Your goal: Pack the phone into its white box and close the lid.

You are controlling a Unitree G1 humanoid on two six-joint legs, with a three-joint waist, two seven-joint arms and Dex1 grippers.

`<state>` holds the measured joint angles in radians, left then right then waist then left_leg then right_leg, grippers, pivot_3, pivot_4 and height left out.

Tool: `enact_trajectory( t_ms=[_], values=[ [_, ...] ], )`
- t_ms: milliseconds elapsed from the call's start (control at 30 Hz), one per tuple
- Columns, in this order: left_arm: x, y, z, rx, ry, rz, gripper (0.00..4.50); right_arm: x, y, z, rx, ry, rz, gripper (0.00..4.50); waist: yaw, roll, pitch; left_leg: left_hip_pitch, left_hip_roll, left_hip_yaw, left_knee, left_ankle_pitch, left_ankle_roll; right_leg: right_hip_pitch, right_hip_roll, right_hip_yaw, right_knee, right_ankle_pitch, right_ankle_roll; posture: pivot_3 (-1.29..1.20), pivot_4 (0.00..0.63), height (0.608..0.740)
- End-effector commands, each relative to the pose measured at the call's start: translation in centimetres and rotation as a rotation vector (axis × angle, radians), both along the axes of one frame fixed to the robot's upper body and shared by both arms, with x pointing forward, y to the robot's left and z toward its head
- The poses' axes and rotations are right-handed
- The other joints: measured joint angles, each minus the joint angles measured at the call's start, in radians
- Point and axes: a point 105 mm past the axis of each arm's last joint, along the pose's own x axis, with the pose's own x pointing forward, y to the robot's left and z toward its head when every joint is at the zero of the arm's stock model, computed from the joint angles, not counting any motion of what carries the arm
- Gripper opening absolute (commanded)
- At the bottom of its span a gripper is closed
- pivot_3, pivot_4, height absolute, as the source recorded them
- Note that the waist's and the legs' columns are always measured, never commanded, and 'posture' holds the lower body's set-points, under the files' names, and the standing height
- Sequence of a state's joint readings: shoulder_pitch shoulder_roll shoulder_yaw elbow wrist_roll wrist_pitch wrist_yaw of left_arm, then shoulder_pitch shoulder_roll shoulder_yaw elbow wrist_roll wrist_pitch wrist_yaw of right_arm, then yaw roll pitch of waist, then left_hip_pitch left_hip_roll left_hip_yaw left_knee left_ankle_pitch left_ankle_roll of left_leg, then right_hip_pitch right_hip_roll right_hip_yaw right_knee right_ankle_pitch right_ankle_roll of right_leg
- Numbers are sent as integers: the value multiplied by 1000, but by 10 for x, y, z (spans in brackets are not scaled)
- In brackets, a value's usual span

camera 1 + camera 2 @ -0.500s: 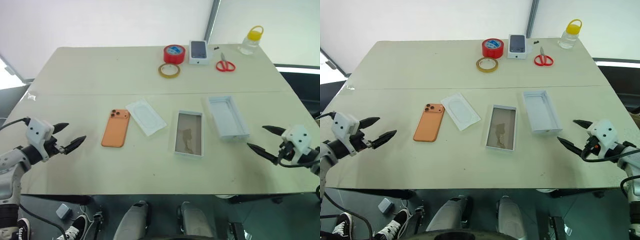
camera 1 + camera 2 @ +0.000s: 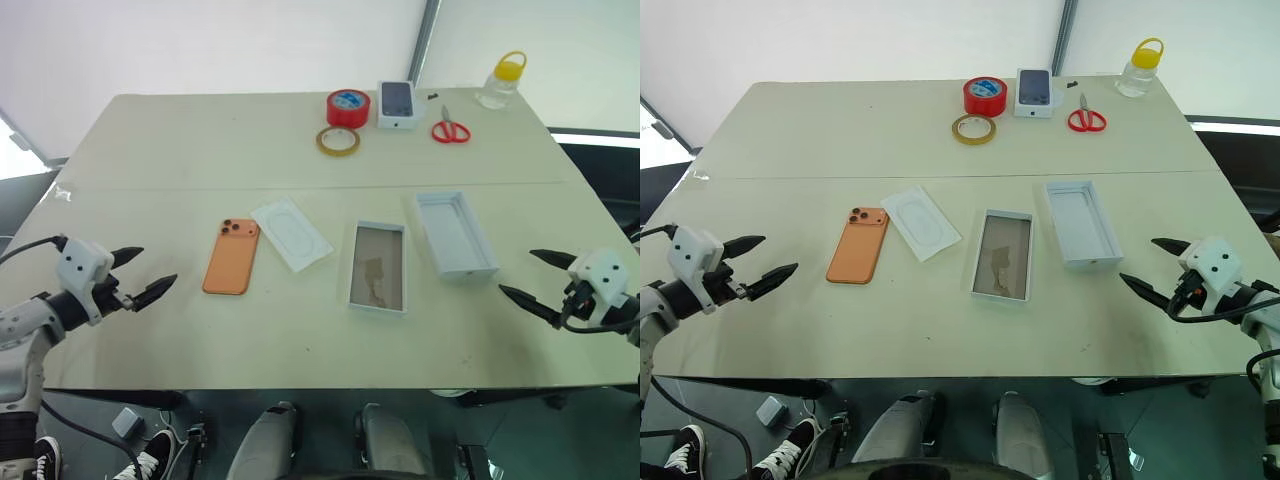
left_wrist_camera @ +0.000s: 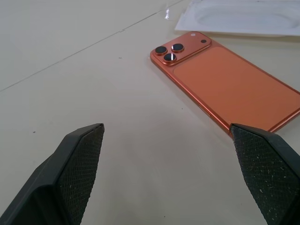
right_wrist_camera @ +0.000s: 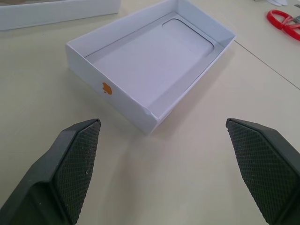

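While nothing is packed yet, I hold the left gripper [image 2: 143,273] wide near the phone [image 2: 232,257] and the right gripper [image 2: 530,277] wide by the lid [image 2: 456,234], ready for the box [image 2: 378,267].

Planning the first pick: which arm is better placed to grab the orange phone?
Left. The left pincer is open beside the phone, which lies on the robot's left. The right pincer is past the lid and the white box.

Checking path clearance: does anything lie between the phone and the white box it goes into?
Yes. The thin white insert card lies flat on the table between the phone and the white box, nearer the phone.
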<state>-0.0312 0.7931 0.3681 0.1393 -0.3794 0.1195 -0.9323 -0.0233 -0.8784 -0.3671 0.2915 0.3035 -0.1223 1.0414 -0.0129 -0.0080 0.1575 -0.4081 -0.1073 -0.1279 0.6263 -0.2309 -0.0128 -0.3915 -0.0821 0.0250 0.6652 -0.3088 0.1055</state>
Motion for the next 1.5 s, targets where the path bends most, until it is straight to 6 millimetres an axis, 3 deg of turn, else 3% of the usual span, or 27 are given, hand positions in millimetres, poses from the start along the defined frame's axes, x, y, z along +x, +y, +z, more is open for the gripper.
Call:
enact_trajectory(
  t_ms=[33,433,633,733,833,1000,1333,1500],
  values=[
    [5,0,15,10,-63,-3,4500,0,7,16,20,-39,29,4486,1,0,0,0,0,0,0,0,0,0,0,0,0,0,0,0,150,740],
    [23,-34,20,-71,-56,-5,4500,4,30,33,57,-34,109,4486,0,0,0,0,0,0,0,0,0,0,0,0,0,0,0,0,150,740],
    [33,-63,23,-141,-5,-32,4500,18,61,46,58,-64,172,4486,-1,0,0,0,0,0,0,0,0,0,0,0,0,0,0,0,150,740],
    [44,-92,24,-290,58,-19,4500,27,93,57,30,-112,282,4486,1,0,0,0,0,0,1,0,0,0,0,0,0,0,0,0,150,740],
    [40,-126,16,-451,187,-37,4500,35,127,63,56,-130,379,4486,-3,0,0,-1,0,0,2,0,0,0,0,-1,0,0,1,0,150,740],
    [44,-153,8,-576,298,21,4500,46,152,68,113,-173,394,4486,2,-1,1,-1,0,-1,3,0,-1,0,1,-1,1,0,1,0,150,740],
    [51,-156,-3,-722,422,132,4500,47,156,63,120,-174,394,4486,2,-2,1,-1,0,-1,4,2,-3,0,1,-1,1,0,1,0,150,740],
    [53,-176,-5,-786,535,79,4500,47,162,62,130,-180,402,4486,3,-2,1,-1,-1,-1,4,2,-3,0,1,-1,1,0,1,0,150,740]
  ],
)
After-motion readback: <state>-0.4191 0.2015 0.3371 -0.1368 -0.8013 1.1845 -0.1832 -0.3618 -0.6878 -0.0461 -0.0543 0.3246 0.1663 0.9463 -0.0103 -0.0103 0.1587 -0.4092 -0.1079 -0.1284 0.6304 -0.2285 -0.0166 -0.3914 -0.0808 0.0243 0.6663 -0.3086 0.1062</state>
